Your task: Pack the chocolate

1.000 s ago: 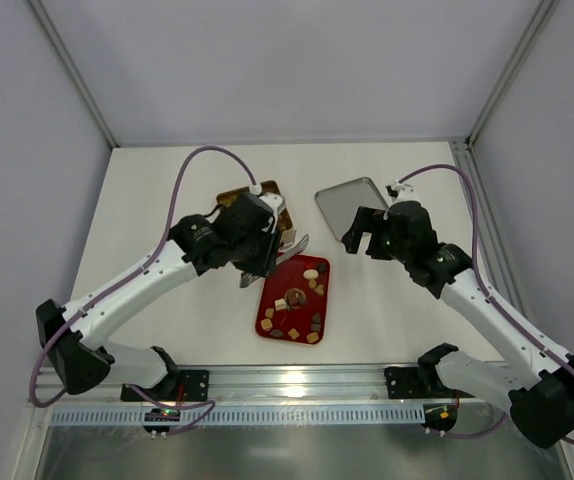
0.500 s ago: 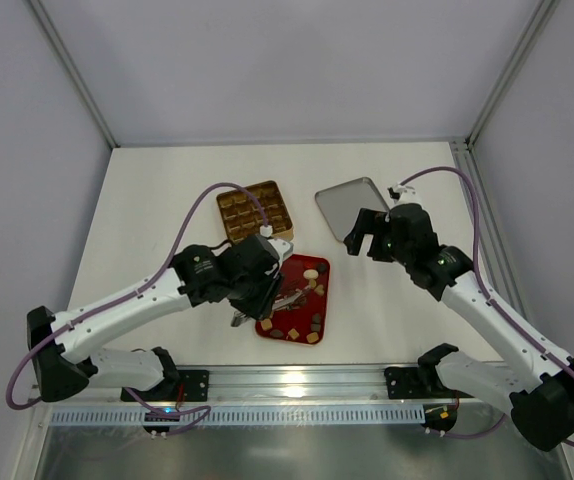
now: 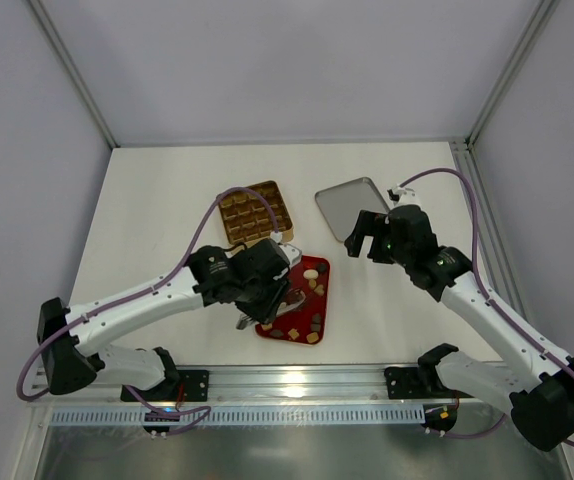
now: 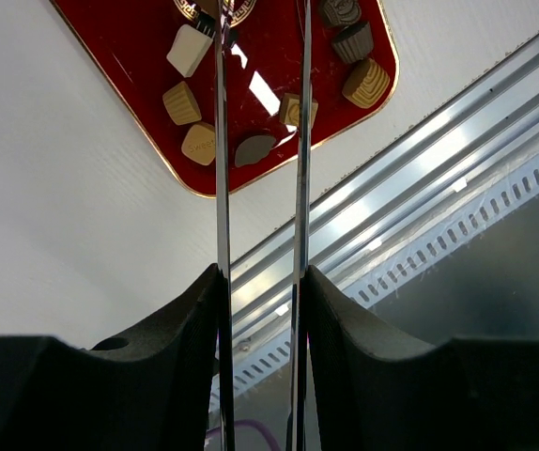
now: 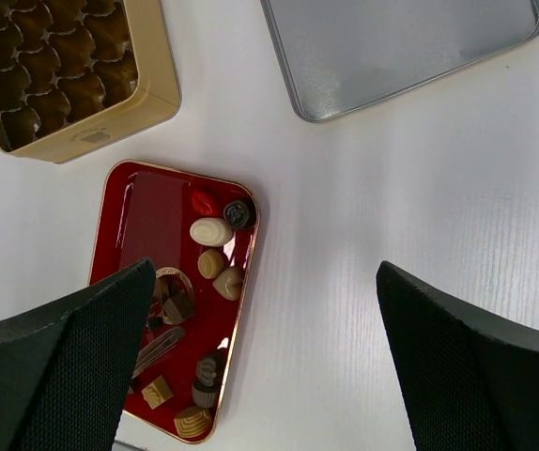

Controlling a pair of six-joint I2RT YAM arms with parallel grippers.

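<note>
L gripper (image 4: 263, 14) sits low over the tray (image 5: 119, 202), its two thin blades parallel w/ a narrow gap. The tips run off the top of the wrist view, so can't tell if they nip a piece or are just poised. R gripper (image 5: 265, 272) is spread wide w/ nothing in it, hanging above the table (image 3: 147, 200) to the right of the tray. Chocolate (image 5: 211, 231) lies on the tray: cream oval + tan ones mid-tray, dark + tan ones at the near end. Box (image 5: 161, 89) shows brown fluted cells; can't tell if any is filled

Risks, my guess:
- Blades are v. thin + pieces small and rounded, so an off-centre grip could let one twist out or pop sideways
- Pieces lie close together. In the L wrist view a tan one is just beside one blade and a dark one sits under the gap, so closing or dipping may shove a neighbour or catch two
- Tray looks glossy + prob loose on the table; a blade dragging on it could skid it or flick pieces over the low rim
- A drop on the way to the box is also poss

Around: box is just beyond the tray's far end, not touching it. Lid (image 5: 410, 38) lies flat to the right of the box, apart from both. Nothing btwn tray + box. R arm is near but not across that path
</note>
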